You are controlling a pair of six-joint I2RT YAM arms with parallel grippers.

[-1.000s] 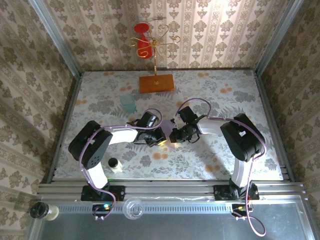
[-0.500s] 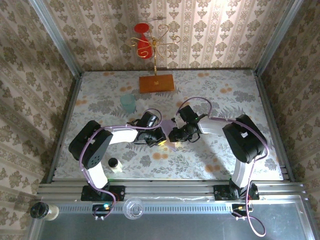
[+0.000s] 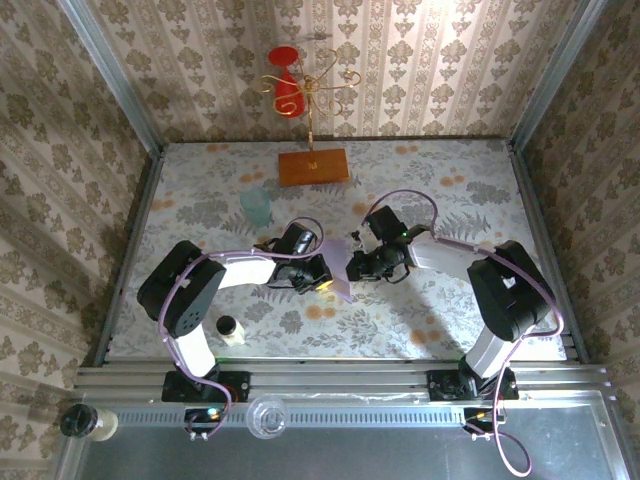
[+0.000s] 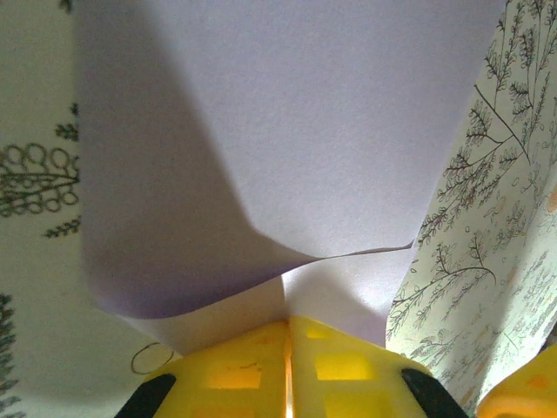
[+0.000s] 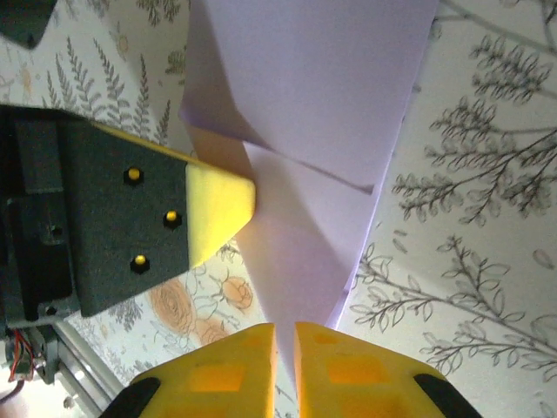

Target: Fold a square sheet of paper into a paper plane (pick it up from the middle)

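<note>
Nearly closed, the left gripper (image 4: 287, 329) pinched the lower edge of the sheet of paper (image 4: 296, 113) at the bottom centre of its wrist view. Above the yellow fingers the pale lilac sheet filled most of the frame. One layer curled forward in a soft bend across the middle and cast a shadow down the left side. A floral tablecloth (image 4: 487, 244) showed along the right edge and at the far left.

At the bottom centre of the other wrist view stood the right gripper (image 5: 285, 335), its two yellow fingers nearly touching. A narrow point of the lilac paper ran down into the slit between them, but it was still closing and not yet pinching the sheet. The paper widened toward the top of that frame, and a folded layer with a straight, slanting edge lay over it. At the left of that frame, the left gripper's dark finger with its yellow tip met the paper's left edge.

In the top view the two grippers came together just below the centre of the frame, with the sheet between them as a small lilac sliver. Well apart from them, toward the top, an orange-brown wooden board (image 3: 313, 167) lay flat. A pale teal cup (image 3: 256, 207) stood left of centre, near the left arm.
</note>
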